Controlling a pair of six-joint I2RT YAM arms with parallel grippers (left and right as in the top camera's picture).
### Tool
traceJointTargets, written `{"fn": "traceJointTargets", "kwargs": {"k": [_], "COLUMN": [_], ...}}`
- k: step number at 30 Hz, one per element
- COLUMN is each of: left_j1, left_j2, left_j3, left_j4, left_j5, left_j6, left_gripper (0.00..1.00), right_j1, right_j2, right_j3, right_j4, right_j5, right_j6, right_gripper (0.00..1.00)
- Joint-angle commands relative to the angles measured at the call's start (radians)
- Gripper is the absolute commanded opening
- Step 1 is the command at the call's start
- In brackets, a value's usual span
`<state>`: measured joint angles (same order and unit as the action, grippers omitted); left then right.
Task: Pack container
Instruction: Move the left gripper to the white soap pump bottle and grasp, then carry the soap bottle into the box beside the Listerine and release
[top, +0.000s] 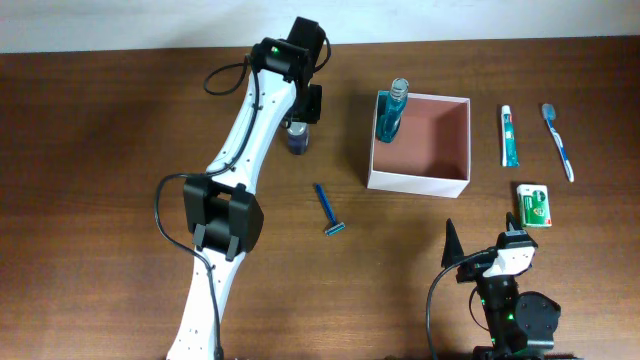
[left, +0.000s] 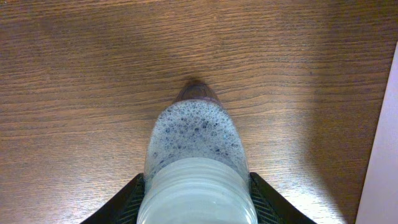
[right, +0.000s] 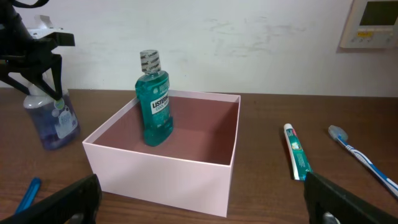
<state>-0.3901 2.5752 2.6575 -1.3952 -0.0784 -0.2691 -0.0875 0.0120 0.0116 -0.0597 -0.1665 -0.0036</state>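
Note:
The container (top: 415, 182), a square white box with a pink-brown inside, stands right of centre; it also shows in the right wrist view (right: 168, 171). A teal mouthwash bottle (top: 390, 112) stands upright in its back left corner (right: 154, 102). My left gripper (top: 300, 122) is left of the container, its fingers (left: 196, 202) closed against the sides of a purple-blue bottle (left: 196, 140) with a white cap that stands on the table (right: 53, 121). My right gripper (top: 480, 240) is open and empty near the front edge, facing the container (right: 205, 208).
A blue razor (top: 330, 210) lies left of the container's front. A toothpaste tube (top: 509, 136), a toothbrush (top: 558, 140) and a small green box (top: 535, 205) lie to the container's right. The container's wall (left: 382, 155) is close on the right of the left wrist view.

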Motion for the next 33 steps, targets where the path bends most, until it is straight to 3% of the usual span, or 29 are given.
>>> {"fn": "traceJointTargets", "kwargs": {"k": [1, 9, 17, 19, 28, 33], "left_j1": [0.008, 0.006, -0.043, -0.082, -0.230, -0.251], "left_j2": [0.002, -0.039, -0.233, -0.270, -0.279, -0.279], "left_j3": [0.085, 0.481, 0.481, 0.481, 0.421, 0.294], "left_j4": [-0.006, -0.069, 0.040, 0.081, 0.166, 0.179], "left_j5": [0.004, 0.059, 0.065, 0.066, 0.075, 0.072], "left_j6": [0.001, 0.001, 0.001, 0.001, 0.037, 0.065], "left_gripper": [0.38, 0.37, 0.37, 0.31, 0.32, 0.32], "right_j1": [0.009, 0.009, 0.009, 0.009, 0.009, 0.009], "right_j2": [-0.008, -0.008, -0.008, -0.008, -0.008, -0.008], "right_j3": [-0.006, -0.006, -0.006, -0.006, -0.006, -0.006], "right_j4": [-0.004, -0.004, -0.004, -0.004, -0.004, -0.004], "right_j5": [0.005, 0.005, 0.005, 0.005, 0.005, 0.005], "right_j6": [0.000, 0.001, 0.001, 0.001, 0.001, 0.001], "right_gripper": [0.99, 0.99, 0.99, 0.99, 0.99, 0.99]}}
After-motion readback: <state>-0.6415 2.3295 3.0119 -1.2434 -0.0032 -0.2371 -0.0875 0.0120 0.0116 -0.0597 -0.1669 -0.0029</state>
